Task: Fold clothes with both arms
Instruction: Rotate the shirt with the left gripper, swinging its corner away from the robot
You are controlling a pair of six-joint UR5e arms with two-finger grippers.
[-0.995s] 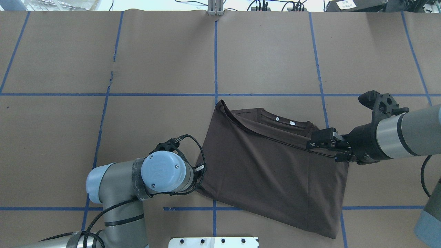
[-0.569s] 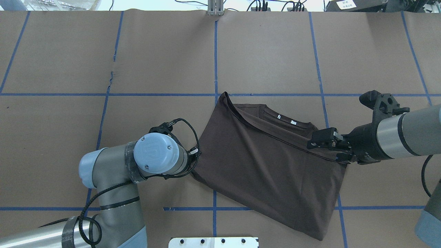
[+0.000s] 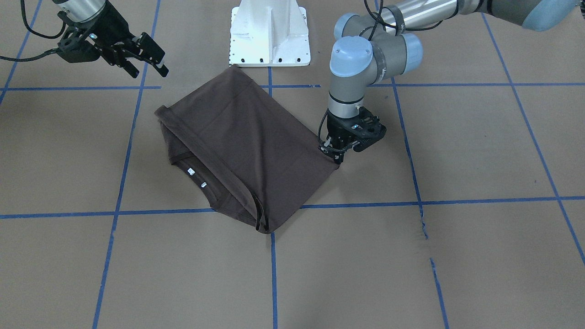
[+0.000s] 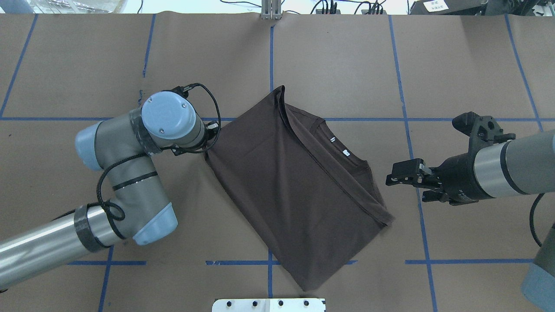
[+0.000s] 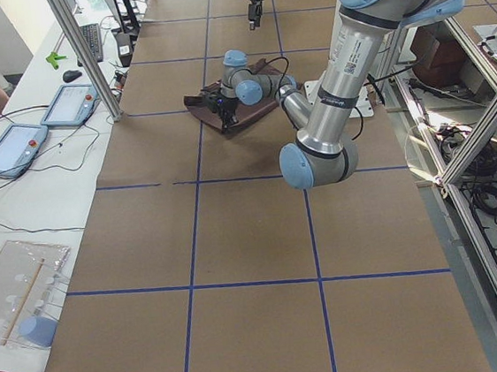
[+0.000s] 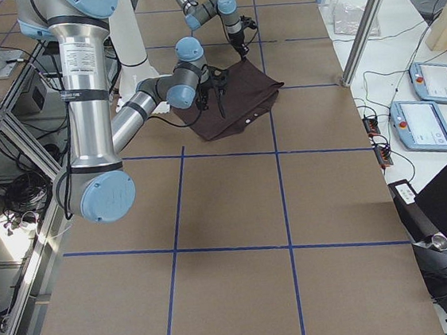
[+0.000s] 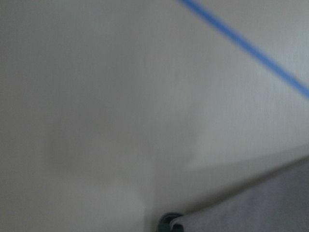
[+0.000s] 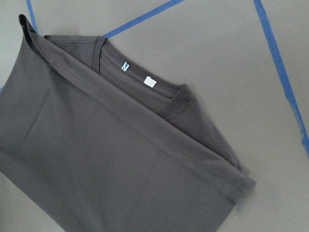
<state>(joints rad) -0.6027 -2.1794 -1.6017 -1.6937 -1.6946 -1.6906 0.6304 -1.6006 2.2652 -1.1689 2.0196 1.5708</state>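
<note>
The dark brown T-shirt (image 4: 295, 190) lies folded and turned at an angle on the brown paper table, its ribbed collar and white neck tags (image 4: 345, 152) facing my right side. My left gripper (image 4: 209, 149) is shut on the shirt's left corner, mostly hidden under its own wrist; the front view shows it (image 3: 336, 157) pinching that corner low at the table. My right gripper (image 4: 389, 178) stands open, a little to the right of the shirt and apart from it. The right wrist view shows the T-shirt (image 8: 120, 159) from above, with no fingers in it.
The white pedestal base (image 4: 269, 304) sits at the near edge just below the shirt's lowest corner. Blue tape lines (image 4: 272, 65) grid the paper. Two tablets (image 5: 13, 144) and cables lie on the side bench beyond the table.
My left gripper has pulled its shirt corner away from the robot and leftward, swinging the whole shirt round. My right gripper still stands open beside the shirt.
</note>
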